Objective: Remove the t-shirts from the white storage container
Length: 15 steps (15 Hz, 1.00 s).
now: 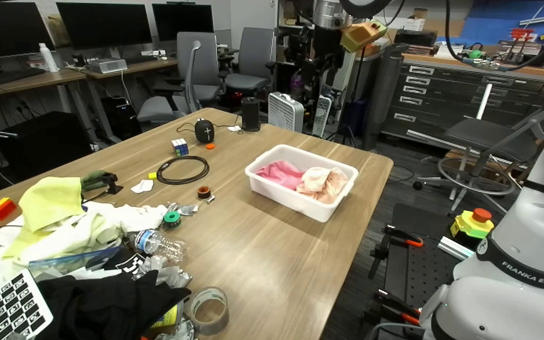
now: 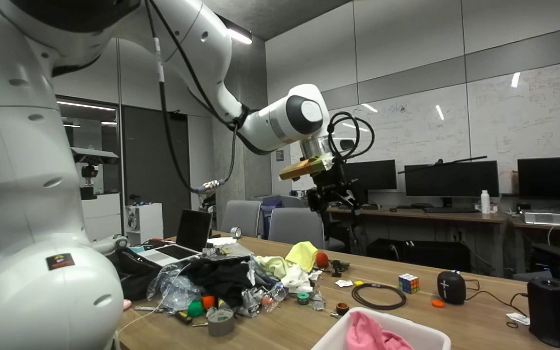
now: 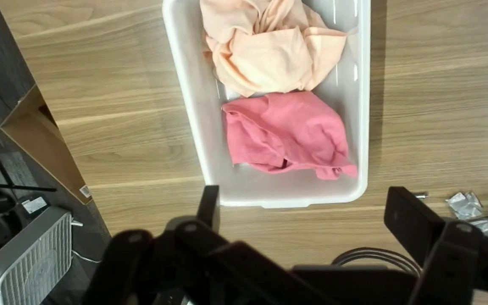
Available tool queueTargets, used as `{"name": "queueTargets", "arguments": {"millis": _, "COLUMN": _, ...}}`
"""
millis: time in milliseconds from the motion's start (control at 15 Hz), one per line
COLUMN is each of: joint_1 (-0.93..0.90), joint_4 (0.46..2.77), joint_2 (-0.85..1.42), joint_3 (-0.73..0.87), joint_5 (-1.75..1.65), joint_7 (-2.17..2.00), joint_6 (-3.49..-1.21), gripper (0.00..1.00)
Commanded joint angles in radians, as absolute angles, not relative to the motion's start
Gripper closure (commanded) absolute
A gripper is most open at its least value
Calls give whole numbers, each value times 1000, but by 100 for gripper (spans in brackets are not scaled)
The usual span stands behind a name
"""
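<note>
The white storage container [image 1: 287, 199] stands on the wooden table; it also shows in an exterior view [image 2: 430, 332] and the wrist view [image 3: 364, 127]. A crumpled pink t-shirt [image 1: 279, 174] lies in it, also in the wrist view [image 3: 290, 131] and partly in an exterior view [image 2: 370, 335]. A crumpled peach t-shirt [image 1: 325, 183] lies beside the pink one, also in the wrist view [image 3: 269, 59]; it is out of view in an exterior view. My gripper [image 3: 304, 203] is open and empty, raised above the table, fingers apart near the container's pink-shirt end. It shows in an exterior view [image 2: 342, 218].
A coiled black cable [image 1: 183, 171], a puzzle cube [image 1: 180, 147], a round speaker [image 1: 204, 131] and a brown tape roll [image 1: 204, 192] lie beyond the container. A cluttered pile with yellow cloth [image 1: 52, 200], a plastic bottle [image 1: 161, 244] and grey tape [image 1: 209, 311] covers another table part.
</note>
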<state>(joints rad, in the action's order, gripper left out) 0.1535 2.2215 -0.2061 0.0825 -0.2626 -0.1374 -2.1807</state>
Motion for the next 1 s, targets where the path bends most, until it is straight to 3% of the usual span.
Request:
{"name": "queueTargets", "arguments": {"millis": 0, "joint_1": 150, "joint_4": 2165, "joint_2": -85, "joint_3": 111, "joint_5": -222, "joint_7": -86, "joint_6": -2241, "gripper": 0}}
{"name": "queueTargets", "arguments": {"millis": 933, "joint_1": 228, "joint_4": 2052, "joint_2": 344, "joint_3": 177, "joint_5": -135, "joint_7": 102, "joint_6": -2343, "gripper": 0}}
